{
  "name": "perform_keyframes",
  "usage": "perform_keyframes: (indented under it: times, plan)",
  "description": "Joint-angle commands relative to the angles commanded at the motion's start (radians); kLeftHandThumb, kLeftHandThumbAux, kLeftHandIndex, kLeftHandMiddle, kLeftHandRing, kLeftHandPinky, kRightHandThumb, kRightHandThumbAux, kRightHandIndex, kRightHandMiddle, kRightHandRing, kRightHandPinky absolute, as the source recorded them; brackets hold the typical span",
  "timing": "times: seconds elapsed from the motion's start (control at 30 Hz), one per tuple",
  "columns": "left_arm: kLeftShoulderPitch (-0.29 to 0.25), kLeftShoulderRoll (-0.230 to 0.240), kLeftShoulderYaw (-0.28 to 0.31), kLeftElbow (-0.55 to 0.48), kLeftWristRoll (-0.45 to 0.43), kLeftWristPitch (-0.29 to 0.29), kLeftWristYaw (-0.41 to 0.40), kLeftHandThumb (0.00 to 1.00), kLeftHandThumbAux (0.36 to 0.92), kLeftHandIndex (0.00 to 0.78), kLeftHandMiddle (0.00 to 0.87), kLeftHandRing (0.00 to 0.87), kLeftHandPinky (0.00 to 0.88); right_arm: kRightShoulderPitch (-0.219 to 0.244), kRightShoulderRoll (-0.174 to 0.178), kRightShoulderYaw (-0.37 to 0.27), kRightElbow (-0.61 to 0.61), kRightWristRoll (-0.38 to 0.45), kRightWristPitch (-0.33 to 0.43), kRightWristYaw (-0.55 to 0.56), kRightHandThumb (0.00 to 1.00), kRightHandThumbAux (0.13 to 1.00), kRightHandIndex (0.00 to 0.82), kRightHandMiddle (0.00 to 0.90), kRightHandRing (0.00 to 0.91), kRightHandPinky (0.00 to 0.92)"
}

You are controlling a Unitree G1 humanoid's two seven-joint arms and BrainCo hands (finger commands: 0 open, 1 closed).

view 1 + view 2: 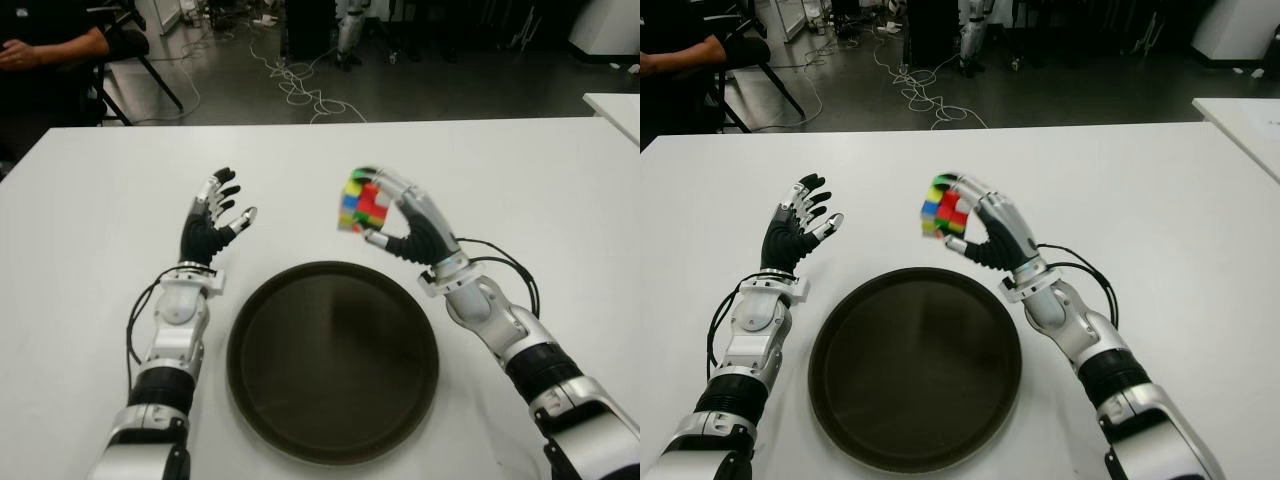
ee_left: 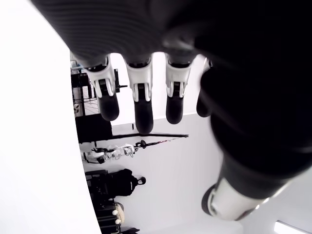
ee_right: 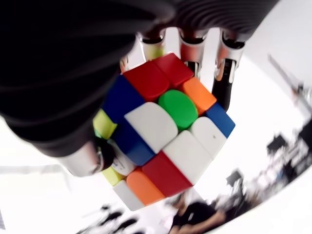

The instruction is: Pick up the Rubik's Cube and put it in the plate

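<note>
Right wrist view is showing the right hand (image 1: 392, 222) gripping the cube (image 3: 163, 131) between thumb and fingers, clear of the table (image 1: 90, 200) and just beyond the far rim of the plate (image 1: 300, 440). Left hand (image 1: 212, 222), fingers spread and holding nothing, is showing left of the plate. Judgement: carry the cube toward the plate's centre and lower it close before loosening the fingers, so it is not tumbling out.

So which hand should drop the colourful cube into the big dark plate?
The right hand. It already grips the Rubik's Cube, held just beyond the plate and off the table. The left hand is open and empty, left of the plate.
</note>
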Motion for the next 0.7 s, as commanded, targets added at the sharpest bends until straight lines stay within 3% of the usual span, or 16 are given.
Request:
perform_keyframes:
  times: [0.2, 0.33, 0.43, 0.7]
  plan:
    - [0.004, -0.001, -0.001, -0.01, 0.003, 0.008, 0.005, 0.07, 0.805, 0.112, 0.137, 0.133, 0.136, 0.011, -0.025, 0.02, -0.047, 0.078, -0.014, 0.204, 0.835, 0.689, 0.395, 0.563, 0.661, 0.672]
    - [0.009, -0.007, -0.001, -0.024, 0.001, 0.019, 0.009, 0.083, 0.802, 0.109, 0.14, 0.136, 0.133, 0.005, -0.055, 0.046, -0.078, 0.156, -0.028, 0.374, 0.836, 0.688, 0.397, 0.567, 0.667, 0.667]
    - [0.008, -0.009, 0.0, -0.026, -0.001, 0.023, 0.009, 0.09, 0.797, 0.109, 0.143, 0.139, 0.132, -0.01, -0.096, 0.077, -0.098, 0.215, -0.019, 0.539, 0.835, 0.689, 0.394, 0.563, 0.657, 0.649]
    - [0.01, -0.011, -0.001, -0.027, 0.002, 0.011, 0.011, 0.09, 0.8, 0.12, 0.15, 0.141, 0.132, -0.025, -0.152, 0.08, -0.185, 0.287, 0.089, 0.788, 0.831, 0.693, 0.383, 0.551, 0.629, 0.616]
